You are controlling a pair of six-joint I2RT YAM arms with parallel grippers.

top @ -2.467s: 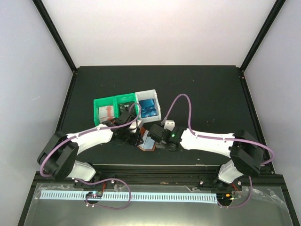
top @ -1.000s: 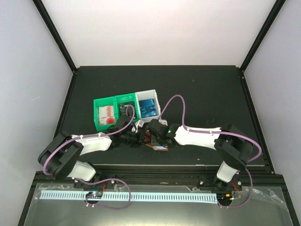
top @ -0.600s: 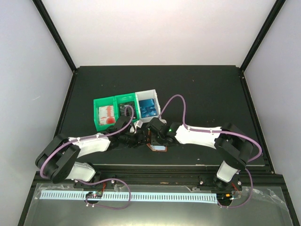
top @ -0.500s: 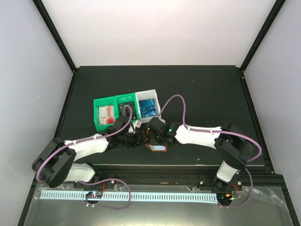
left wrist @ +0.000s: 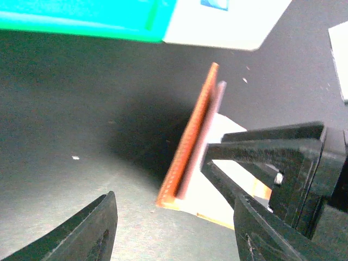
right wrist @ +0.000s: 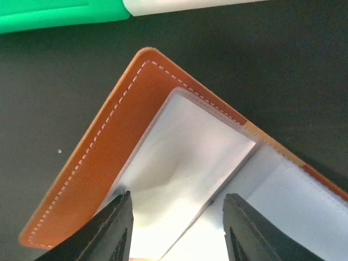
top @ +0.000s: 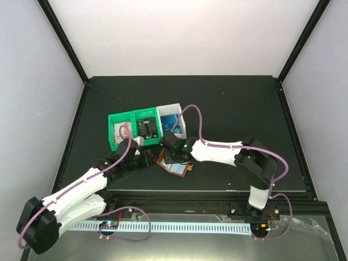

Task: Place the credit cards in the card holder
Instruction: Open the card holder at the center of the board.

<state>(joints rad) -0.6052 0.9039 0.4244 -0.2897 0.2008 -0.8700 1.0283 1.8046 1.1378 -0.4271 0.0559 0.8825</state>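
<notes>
card holder (right wrist: pixel 109 147): stitched leather, glossy clr plastic pockets

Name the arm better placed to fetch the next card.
Left, probably: the left gripper stands open and empty beside the green bin; the right gripper hangs over the open card holder.

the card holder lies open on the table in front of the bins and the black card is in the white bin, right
No: the black card is in the middle green bin, not the white bin, as the top external view shows. The rest holds.
</notes>
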